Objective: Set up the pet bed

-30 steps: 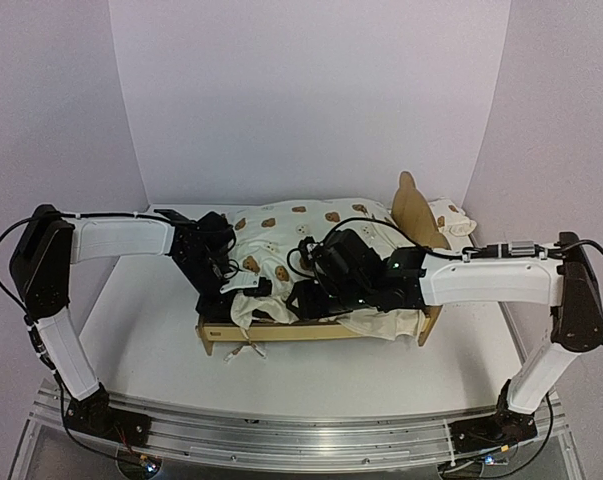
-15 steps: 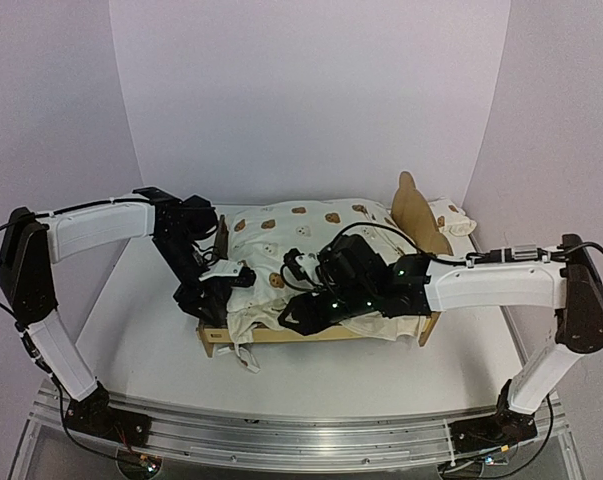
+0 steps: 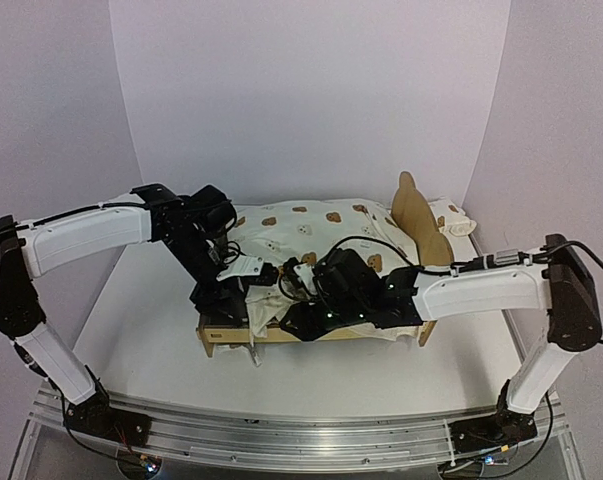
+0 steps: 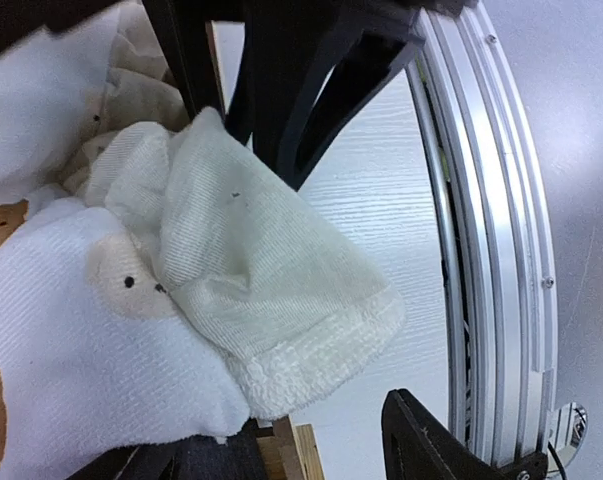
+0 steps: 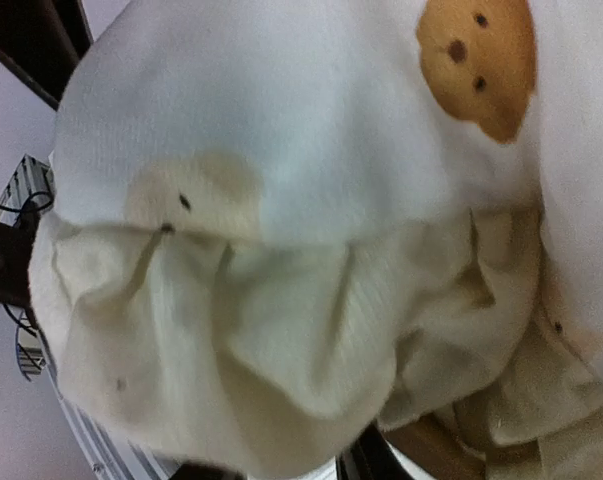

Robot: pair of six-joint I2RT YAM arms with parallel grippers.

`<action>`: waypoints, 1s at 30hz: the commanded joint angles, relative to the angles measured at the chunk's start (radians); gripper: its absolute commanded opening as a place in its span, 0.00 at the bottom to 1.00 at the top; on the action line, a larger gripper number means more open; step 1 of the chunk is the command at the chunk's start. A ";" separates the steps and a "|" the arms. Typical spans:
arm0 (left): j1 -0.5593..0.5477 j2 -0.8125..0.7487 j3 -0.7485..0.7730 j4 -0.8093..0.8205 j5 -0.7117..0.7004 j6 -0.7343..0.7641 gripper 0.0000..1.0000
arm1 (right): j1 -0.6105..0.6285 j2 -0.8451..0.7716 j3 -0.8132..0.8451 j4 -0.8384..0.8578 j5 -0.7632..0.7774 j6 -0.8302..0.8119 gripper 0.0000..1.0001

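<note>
- Toward the far middle of the white counter (image 3: 141, 330): small light plywood pet bed (image 3: 418, 222) with bear-ear headboard, cream bear-print ruffled cushion (image 3: 306, 225) bunched over the near rail.
- Left fingers (image 4: 311, 90) spread wide around the cushion's ruffled foot-end corner, released, not pinching.
- Right fingers (image 3: 299, 322) buried in fabric at the near rail; grip impossible to tell.
- Step in hand, likely: seating the cushion flat in the frame.
- Next: tucking the overhanging ruffle inside without dragging the bed.

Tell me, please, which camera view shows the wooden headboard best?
The top view: the headboard stands there with its upper part unblocked, at the right end of the cushion. Both wrist views are filled with close-up cushion fabric, and neither clearly shows the headboard.
</note>
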 commanded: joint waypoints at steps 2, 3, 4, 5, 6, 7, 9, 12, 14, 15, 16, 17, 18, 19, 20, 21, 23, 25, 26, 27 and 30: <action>0.008 -0.002 0.026 0.120 -0.060 -0.113 0.68 | 0.006 0.119 0.148 0.049 0.147 0.034 0.20; 0.008 0.000 0.026 0.134 -0.067 -0.125 0.69 | 0.005 0.133 0.162 0.049 0.168 0.034 0.18; 0.009 0.002 0.026 0.146 -0.071 -0.138 0.70 | 0.004 0.141 0.172 0.049 0.190 0.037 0.16; 0.009 0.004 0.027 0.155 -0.075 -0.151 0.72 | 0.001 0.151 0.183 0.050 0.208 0.043 0.13; 0.009 0.006 0.025 0.163 -0.080 -0.164 0.72 | -0.001 0.164 0.197 0.050 0.213 0.053 0.11; 0.009 0.009 0.023 0.173 -0.090 -0.179 0.73 | -0.009 0.176 0.214 0.049 0.206 0.062 0.09; 0.009 0.022 0.009 0.185 -0.113 -0.194 0.72 | -0.015 0.206 0.238 0.044 0.169 0.069 0.06; 0.010 0.052 -0.021 0.202 -0.163 -0.206 0.65 | -0.030 0.261 0.277 0.012 0.072 0.105 0.05; 0.014 0.078 -0.022 0.197 -0.177 -0.212 0.56 | -0.044 0.294 0.303 -0.033 0.001 0.142 0.05; 0.022 0.087 -0.015 0.188 -0.161 -0.216 0.51 | -0.048 0.308 0.323 -0.074 -0.025 0.152 0.05; 0.029 0.094 -0.008 0.180 -0.144 -0.224 0.46 | -0.051 0.320 0.344 -0.119 -0.045 0.158 0.05; 0.034 0.101 -0.003 0.177 -0.133 -0.233 0.40 | -0.052 0.328 0.363 -0.161 -0.058 0.159 0.06; 0.037 0.105 -0.002 0.174 -0.128 -0.238 0.35 | -0.052 0.329 0.371 -0.186 -0.069 0.158 0.07; 0.037 0.107 -0.008 0.178 -0.129 -0.237 0.28 | -0.052 0.319 0.365 -0.191 -0.076 0.159 0.07; 0.038 0.109 -0.015 0.182 -0.131 -0.235 0.22 | -0.053 0.310 0.359 -0.195 -0.083 0.160 0.07; 0.041 0.109 -0.023 0.188 -0.134 -0.231 0.14 | -0.056 0.298 0.354 -0.195 -0.089 0.162 0.07; 0.048 0.112 -0.045 0.196 -0.143 -0.219 0.04 | -0.064 0.261 0.351 -0.210 -0.095 0.159 0.09; 0.056 0.119 -0.066 0.205 -0.154 -0.205 0.00 | -0.075 0.226 0.353 -0.236 -0.106 0.138 0.12; 0.060 0.122 -0.075 0.210 -0.157 -0.200 0.00 | -0.080 0.204 0.351 -0.248 -0.116 0.123 0.14; 0.063 0.126 -0.083 0.215 -0.158 -0.198 0.00 | -0.085 0.185 0.347 -0.258 -0.129 0.106 0.17; 0.065 0.136 -0.101 0.228 -0.147 -0.192 0.00 | -0.098 0.131 0.325 -0.269 -0.239 0.015 0.29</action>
